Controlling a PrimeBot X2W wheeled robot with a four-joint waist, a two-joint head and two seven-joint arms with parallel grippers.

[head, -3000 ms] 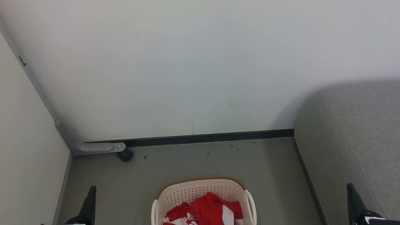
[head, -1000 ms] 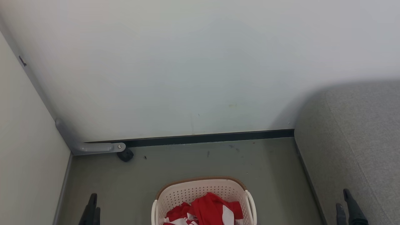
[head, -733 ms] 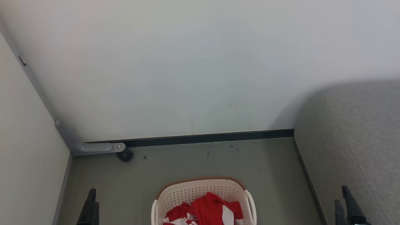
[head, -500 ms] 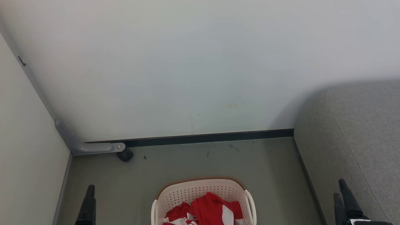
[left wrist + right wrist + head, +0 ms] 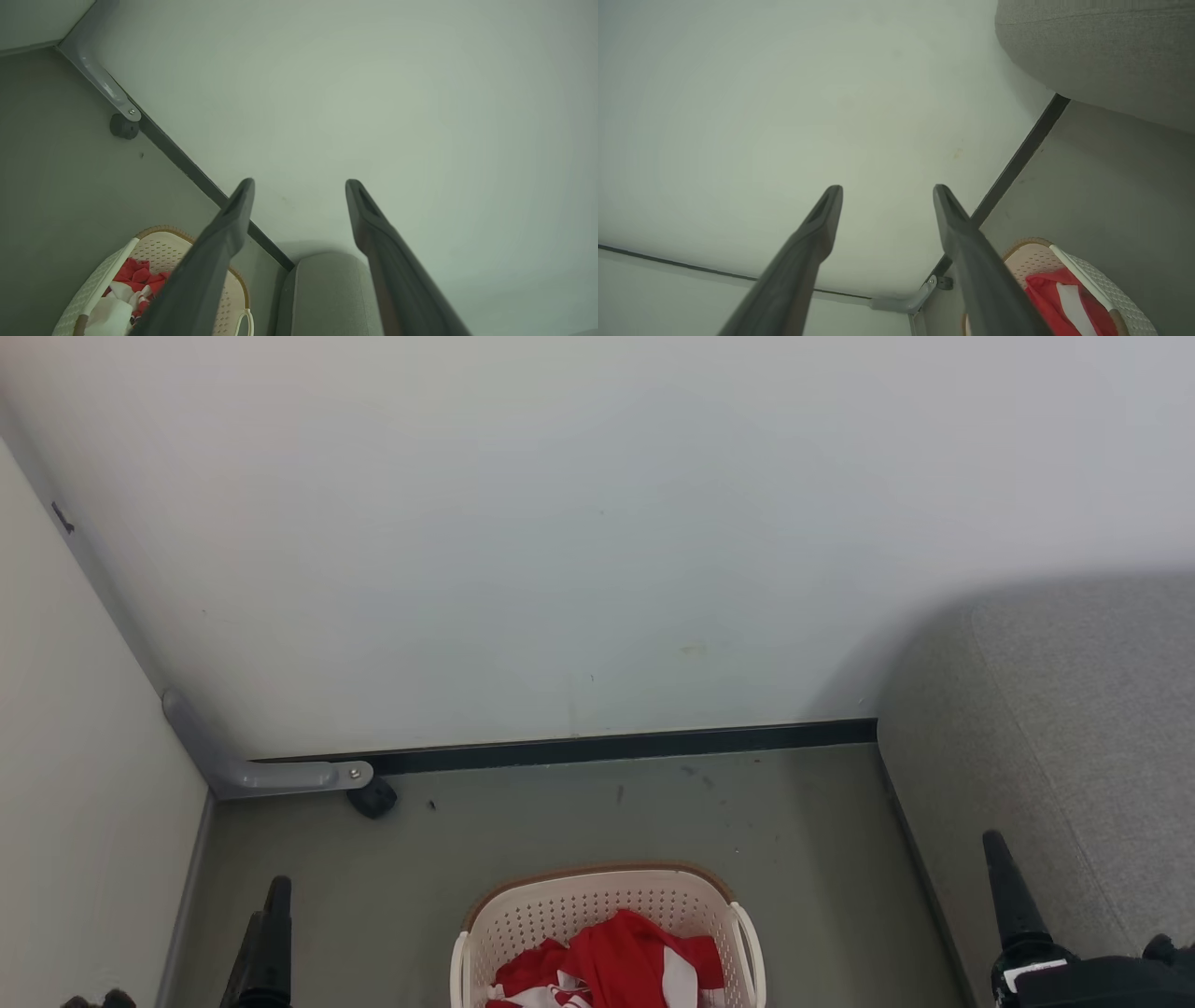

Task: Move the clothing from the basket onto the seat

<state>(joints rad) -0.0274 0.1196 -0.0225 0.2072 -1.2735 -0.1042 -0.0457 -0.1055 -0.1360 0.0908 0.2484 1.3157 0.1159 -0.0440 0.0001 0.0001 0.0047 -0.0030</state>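
Observation:
The cream basket (image 5: 597, 882) stands on the floor at the bottom centre, with red and white clothing (image 5: 621, 957) heaped inside it. The grey seat (image 5: 1074, 728) rises along the right side, its top bare. My left gripper (image 5: 276, 896) hovers at the lower left, left of the basket. My right gripper (image 5: 997, 859) hovers at the lower right, in front of the seat's side. In the wrist views the left gripper (image 5: 299, 184) and the right gripper (image 5: 887, 189) both stand open with nothing between the fingers. Basket (image 5: 154, 235), clothing (image 5: 135, 280) and seat (image 5: 327, 289) lie below the left fingers.
A pale wall (image 5: 597, 541) with a dark baseboard (image 5: 607, 747) closes the far side. A grey metal bracket (image 5: 271, 773) with a black foot (image 5: 373, 798) sits in the left corner beside a side panel (image 5: 75, 803). Grey floor (image 5: 579, 821) lies between basket and wall.
My right gripper has risen in the head view and drifted slightly left, its dark wrist now showing at the bottom right corner. The left gripper has barely moved. Basket and clothing are unchanged.

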